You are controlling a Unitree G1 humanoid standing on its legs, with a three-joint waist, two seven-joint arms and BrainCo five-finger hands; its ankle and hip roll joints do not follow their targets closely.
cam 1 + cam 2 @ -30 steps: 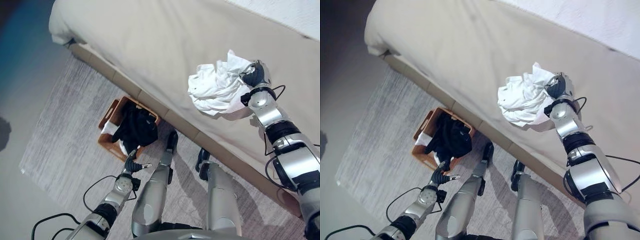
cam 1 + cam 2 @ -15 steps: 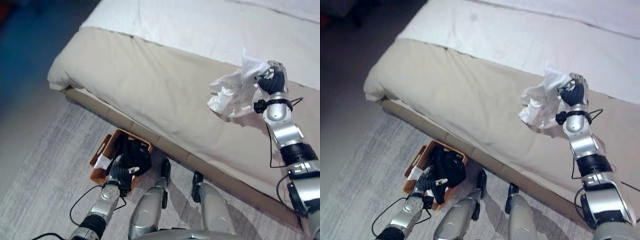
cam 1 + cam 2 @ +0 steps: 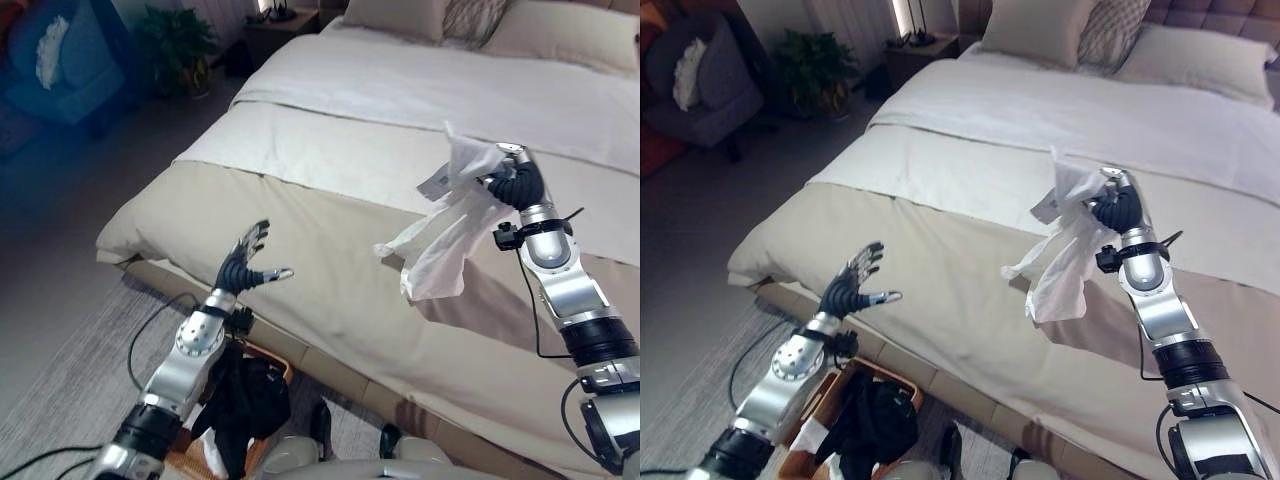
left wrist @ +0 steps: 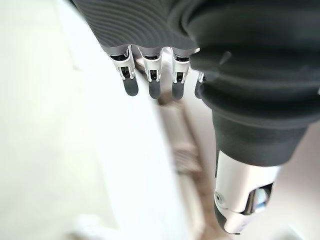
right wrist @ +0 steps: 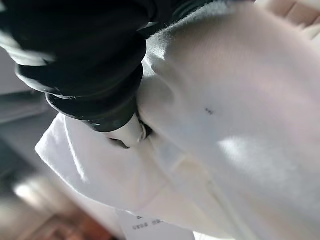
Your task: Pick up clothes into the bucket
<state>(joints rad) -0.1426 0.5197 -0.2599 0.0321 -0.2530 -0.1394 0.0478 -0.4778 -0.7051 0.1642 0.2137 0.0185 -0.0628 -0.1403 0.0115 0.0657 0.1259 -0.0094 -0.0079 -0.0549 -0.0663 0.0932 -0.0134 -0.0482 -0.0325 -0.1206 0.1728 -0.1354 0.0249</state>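
- The right hand (image 3: 518, 185) is clamped on a white garment (image 3: 440, 238), holding it up over the bed (image 3: 330, 200) so the cloth hangs free below the fist.
- The left hand (image 3: 246, 268) is raised over the bed's near edge, fingers spread, holding nothing.
- The wooden basket (image 3: 815, 425) sits on the floor, near left, with dark clothes (image 3: 872, 425) already in it.
- To do this well: carry the garment to the left hand, held up over the bed, and let the left hand take hold of it.
- The basket's near part is cut off by the frame, so room inside is hard to judge.
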